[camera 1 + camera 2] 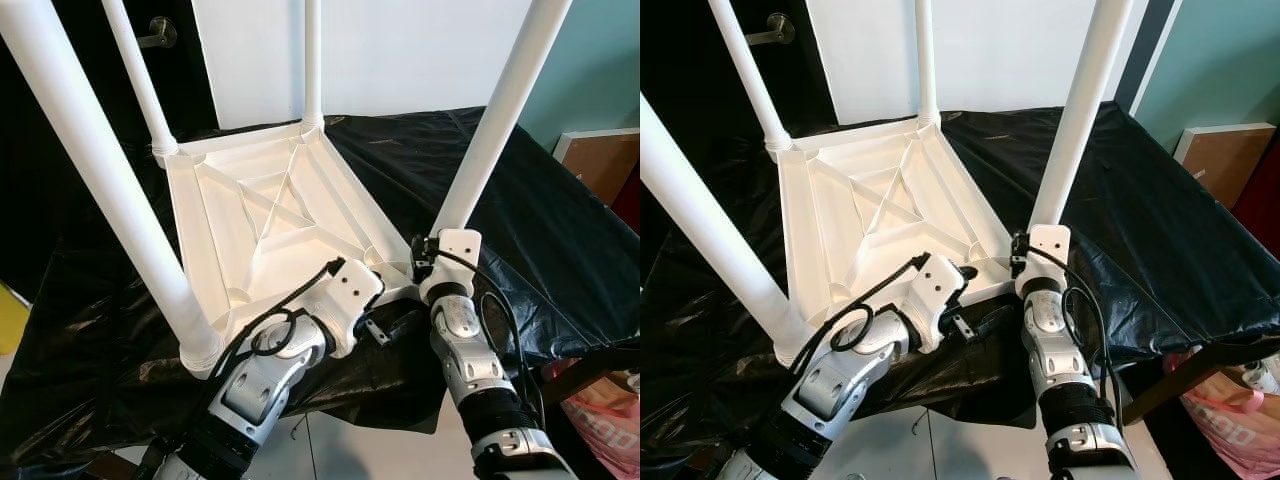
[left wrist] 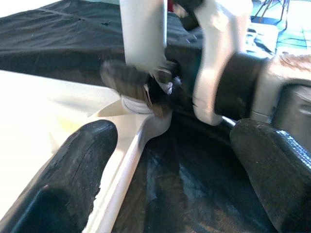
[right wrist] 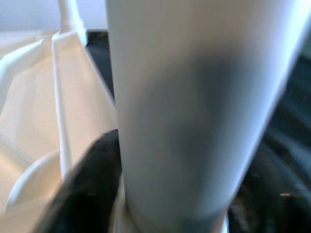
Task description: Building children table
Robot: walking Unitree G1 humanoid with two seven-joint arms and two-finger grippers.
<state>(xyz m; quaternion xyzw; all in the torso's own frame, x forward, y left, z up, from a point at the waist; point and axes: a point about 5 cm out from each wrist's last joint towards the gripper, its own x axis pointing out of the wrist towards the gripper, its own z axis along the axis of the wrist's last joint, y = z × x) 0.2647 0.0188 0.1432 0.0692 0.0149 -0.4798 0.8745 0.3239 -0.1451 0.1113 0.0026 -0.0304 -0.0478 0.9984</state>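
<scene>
Black plastic sheeting [image 1: 560,230] is covering the desk, and the white children's table [image 1: 265,215] is lying on it upside down, with its four legs poking up toward the ceiling. Three legs are standing away from the arms, but the near right leg [image 1: 495,125] is the one that matters. It is rising straight up, leaning a little away to the right, and its foot is sitting in the corner socket right by the robot. The right pincer [image 3: 121,204] is closing around the bottom of that leg, with one black finger [image 3: 85,189] pressing against its side, so the leg's long line is running up and away from the wrist. The left pincer [image 2: 165,170] is resting close beside it, by the table's near rim, with its two fingers spread apart and the rim between them. I think the right arm is the nearer one for twisting or pushing this leg down tight, while the left is waiting to steady the frame.
</scene>
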